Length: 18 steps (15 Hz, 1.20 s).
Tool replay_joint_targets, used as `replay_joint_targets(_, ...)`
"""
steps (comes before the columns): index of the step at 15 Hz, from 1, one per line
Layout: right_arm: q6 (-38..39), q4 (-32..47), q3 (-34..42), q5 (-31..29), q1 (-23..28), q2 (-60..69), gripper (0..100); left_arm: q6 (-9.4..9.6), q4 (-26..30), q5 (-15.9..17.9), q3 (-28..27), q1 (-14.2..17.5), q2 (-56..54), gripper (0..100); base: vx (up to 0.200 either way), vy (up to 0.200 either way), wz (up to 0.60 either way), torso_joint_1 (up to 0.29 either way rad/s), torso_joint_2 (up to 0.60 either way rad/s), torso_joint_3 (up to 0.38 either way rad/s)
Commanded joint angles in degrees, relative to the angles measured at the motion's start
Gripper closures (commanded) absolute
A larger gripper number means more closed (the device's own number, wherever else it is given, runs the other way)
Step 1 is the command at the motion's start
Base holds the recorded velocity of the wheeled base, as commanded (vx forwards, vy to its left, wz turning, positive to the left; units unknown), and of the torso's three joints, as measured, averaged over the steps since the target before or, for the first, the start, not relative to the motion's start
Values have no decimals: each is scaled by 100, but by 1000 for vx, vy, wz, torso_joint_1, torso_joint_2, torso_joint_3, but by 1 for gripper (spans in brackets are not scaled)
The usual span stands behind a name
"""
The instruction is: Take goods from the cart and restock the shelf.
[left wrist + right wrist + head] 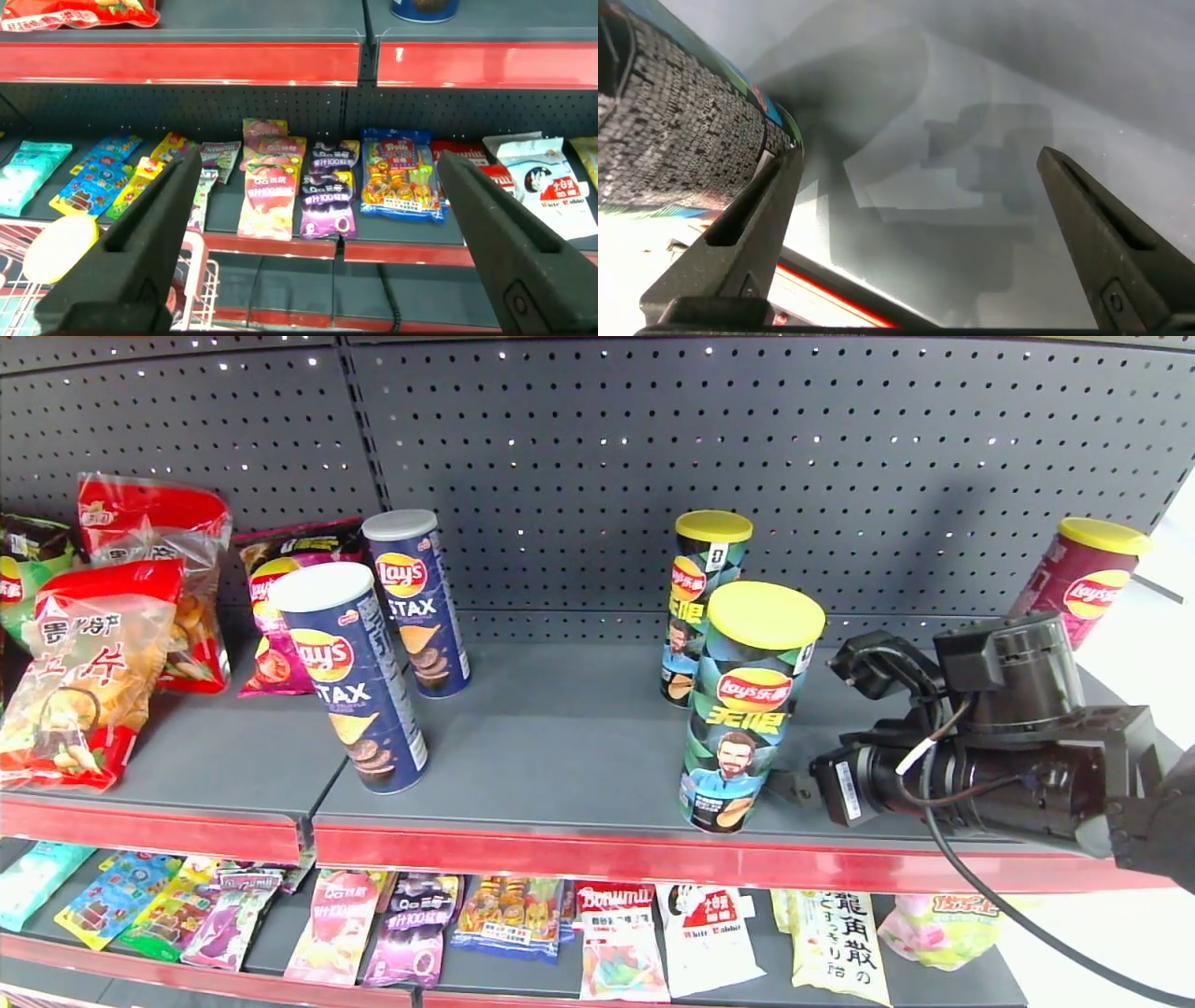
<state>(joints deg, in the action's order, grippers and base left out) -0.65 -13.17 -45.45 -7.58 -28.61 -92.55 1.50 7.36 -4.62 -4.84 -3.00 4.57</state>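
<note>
Logo lettering on blue can (350, 681) — likewise on yellow-lidded can (742, 709).

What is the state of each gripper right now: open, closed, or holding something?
Left gripper: open, holding nothing.
Right gripper: open, holding nothing; the green can is beside one finger, not between the two.

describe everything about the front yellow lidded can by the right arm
The front can is a tall tube with a flat yellow lid and a dark teal-green printed wrap showing a cartoon figure. It stands upright near the front edge of the grey shelf, lid on. The open right gripper sits beside it, not around it; contact is unclear.
</note>
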Motion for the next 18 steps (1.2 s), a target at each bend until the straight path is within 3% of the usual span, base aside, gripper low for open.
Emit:
replay_joint_targets(1, 3, -11, 1, 2, -57, 0, 0, -1, 2, -4, 1, 1, 9, 0, 0, 0, 0, 0, 0, 0)
replay_joint_targets(18, 12, -11, -193, 2, -233, -123, 0, -1, 2, -13, 1, 1, 9, 0, 0, 0, 0, 0, 0, 0)
